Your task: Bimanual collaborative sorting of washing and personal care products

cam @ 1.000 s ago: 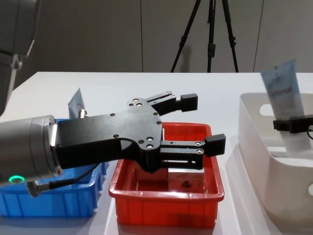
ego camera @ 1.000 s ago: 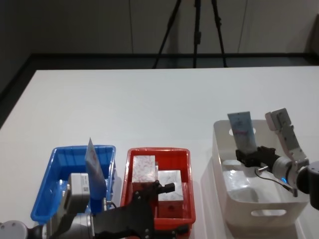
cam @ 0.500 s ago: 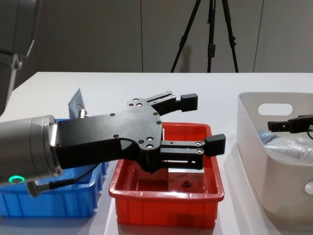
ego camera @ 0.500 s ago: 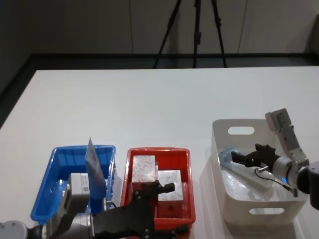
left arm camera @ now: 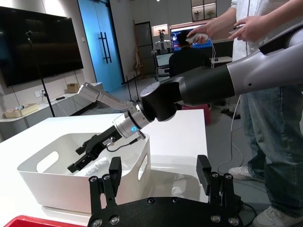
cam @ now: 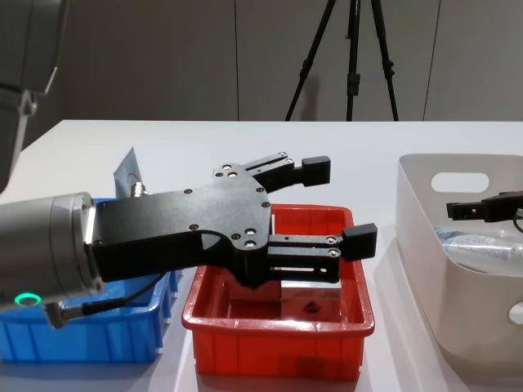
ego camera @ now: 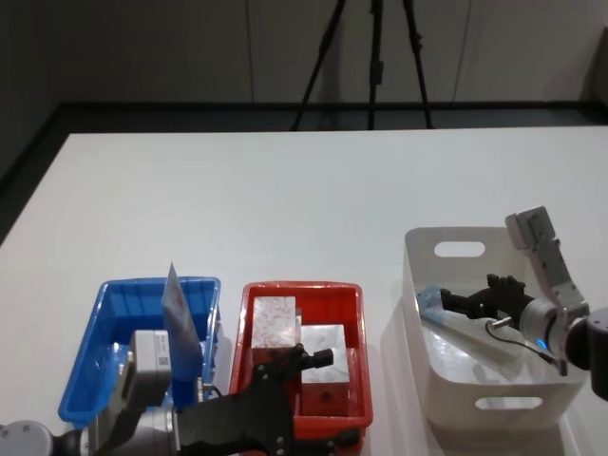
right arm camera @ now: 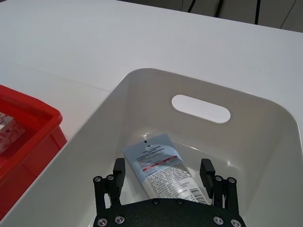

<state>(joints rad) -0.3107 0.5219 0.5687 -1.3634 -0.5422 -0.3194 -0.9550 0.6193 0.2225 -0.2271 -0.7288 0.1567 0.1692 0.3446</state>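
A pale-blue tube (right arm camera: 161, 171) (ego camera: 433, 301) is lying flat on the floor of the beige tub (ego camera: 494, 408) (right arm camera: 142, 90), its crimped end lying near the tub's left wall. The right gripper (right arm camera: 162, 168) (ego camera: 472, 302) (cam: 472, 209) is hanging inside the tub just above the tube, its fingers spread wide and gripping nothing. Just left of the tub, two white boxes (ego camera: 275, 324) are sitting in a red tray (ego camera: 353, 313). The left gripper (cam: 338, 204) is hovering there, also spread and empty. Farther left of the tub, a second tube (ego camera: 180, 319) is standing in a blue tray (ego camera: 104, 323).
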